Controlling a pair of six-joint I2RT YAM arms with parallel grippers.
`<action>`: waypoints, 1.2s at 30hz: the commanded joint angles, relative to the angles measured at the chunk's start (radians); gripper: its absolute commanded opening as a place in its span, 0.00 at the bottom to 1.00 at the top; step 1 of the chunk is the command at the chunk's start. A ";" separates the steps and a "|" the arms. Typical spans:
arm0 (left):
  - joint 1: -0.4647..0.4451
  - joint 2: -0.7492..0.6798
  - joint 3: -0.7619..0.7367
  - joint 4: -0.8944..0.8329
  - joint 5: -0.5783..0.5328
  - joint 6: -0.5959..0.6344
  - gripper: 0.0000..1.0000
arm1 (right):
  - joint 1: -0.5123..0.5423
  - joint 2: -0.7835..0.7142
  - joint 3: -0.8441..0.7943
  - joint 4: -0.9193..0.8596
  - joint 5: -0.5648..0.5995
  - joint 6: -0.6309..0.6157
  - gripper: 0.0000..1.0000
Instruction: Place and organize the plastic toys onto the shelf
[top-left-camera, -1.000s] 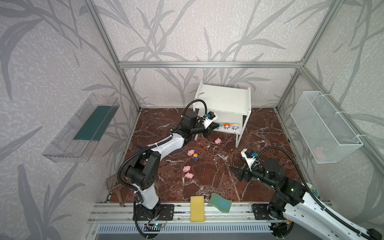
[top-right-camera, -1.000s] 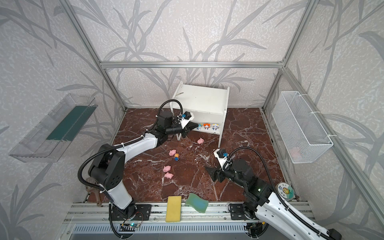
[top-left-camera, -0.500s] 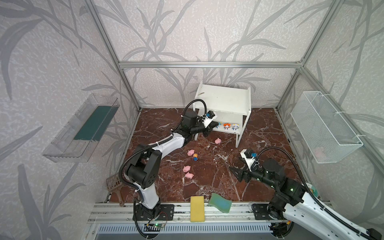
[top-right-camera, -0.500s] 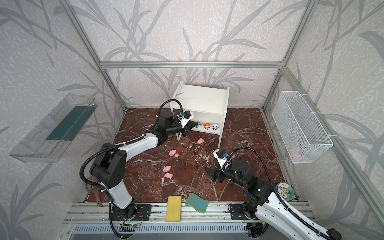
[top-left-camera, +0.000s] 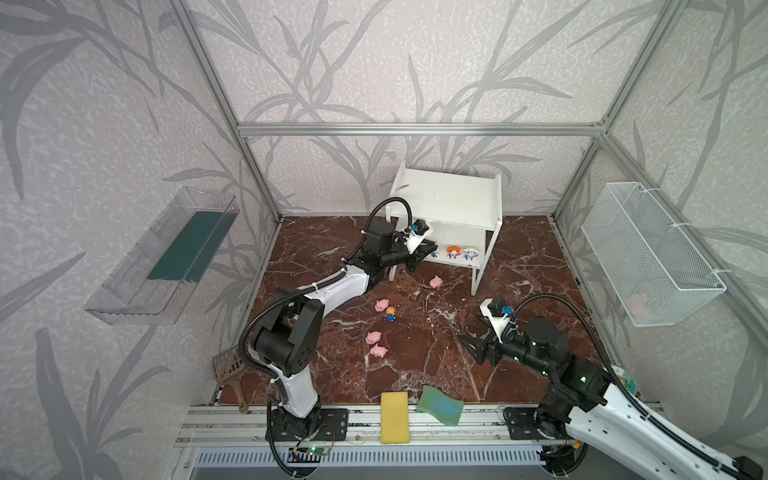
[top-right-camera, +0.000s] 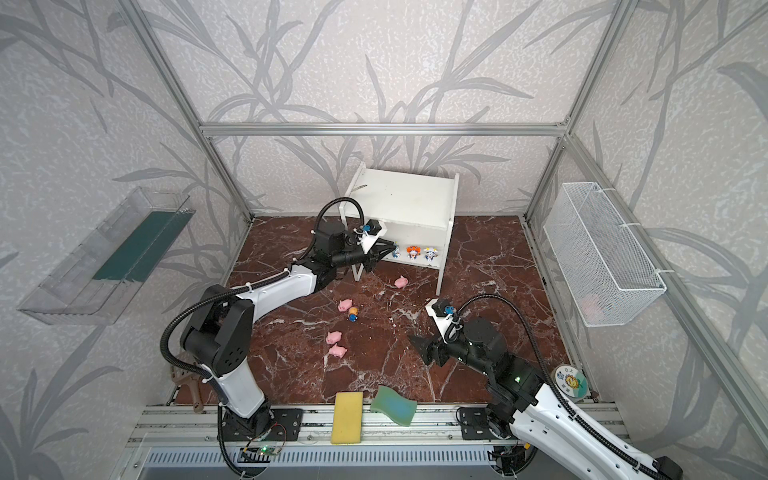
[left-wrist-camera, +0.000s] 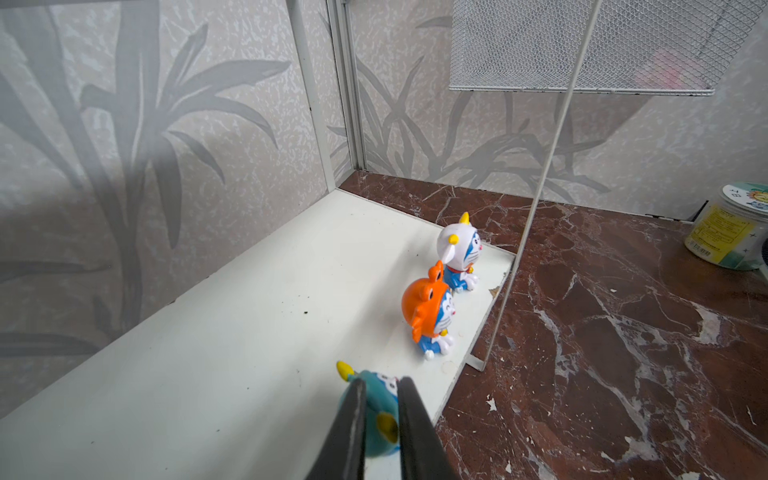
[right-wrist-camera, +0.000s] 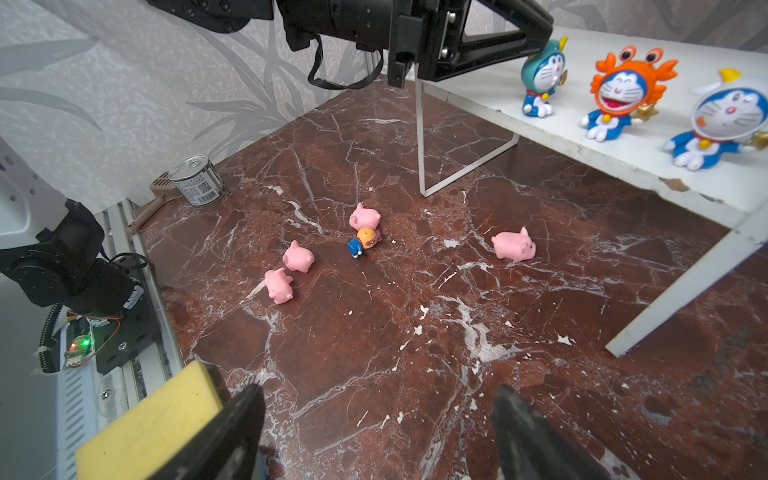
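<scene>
Tin can (right-wrist-camera: 198, 179) on worktop, beside brown scoop (right-wrist-camera: 145, 210):
- side label carries QR code (right-wrist-camera: 204, 187), barcode (right-wrist-camera: 206, 199) under it
- digits and print near codes too small to read

Jar (left-wrist-camera: 725, 232) at right edge of worktop:
- yellow label (left-wrist-camera: 717, 228) has dense small print, illegible
- lid (top-right-camera: 570, 382) shows cartoon sun face
- two dark characters above face, CJK-looking, not readable for sure
- same lid in left wrist view: characters at rim, blurred
</scene>
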 joint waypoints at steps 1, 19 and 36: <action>0.006 0.008 0.031 0.044 -0.004 -0.006 0.21 | -0.003 -0.001 -0.009 0.032 -0.007 -0.007 0.85; 0.008 -0.020 -0.004 0.020 -0.036 0.010 0.46 | -0.003 0.012 -0.008 0.049 -0.019 -0.012 0.85; 0.008 -0.042 -0.031 -0.049 -0.048 0.051 0.39 | -0.003 0.010 -0.006 0.047 -0.024 -0.015 0.85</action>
